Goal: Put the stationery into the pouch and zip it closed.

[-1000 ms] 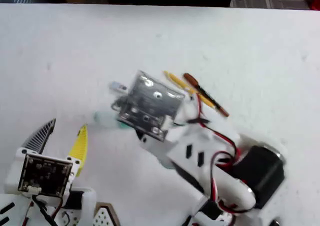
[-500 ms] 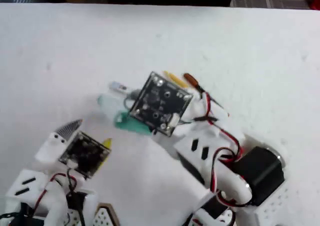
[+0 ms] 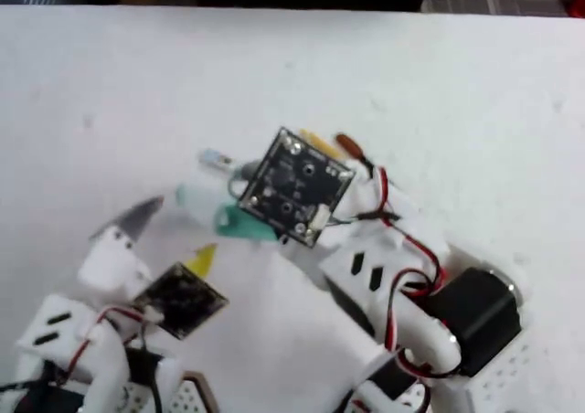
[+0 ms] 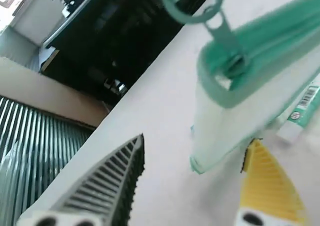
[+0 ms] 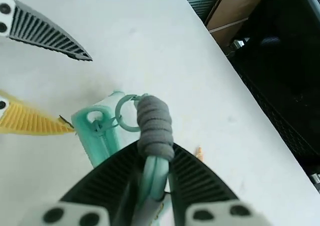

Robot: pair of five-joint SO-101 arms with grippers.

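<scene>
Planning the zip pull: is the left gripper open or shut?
Open: the left gripper has its grey and yellow fingers wide apart near the pouch.

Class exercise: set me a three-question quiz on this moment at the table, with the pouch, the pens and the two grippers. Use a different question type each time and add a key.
1. True or false: the left gripper is open, its grey and yellow fingers spread at the end of the pouch.
2. What is the right gripper shut on? A) a pen B) the pouch C) nothing
3. Fill in: the yellow pen and the brown pen lie on the ____, outside the pouch.
Key: 1 true; 2 B; 3 table.
</scene>
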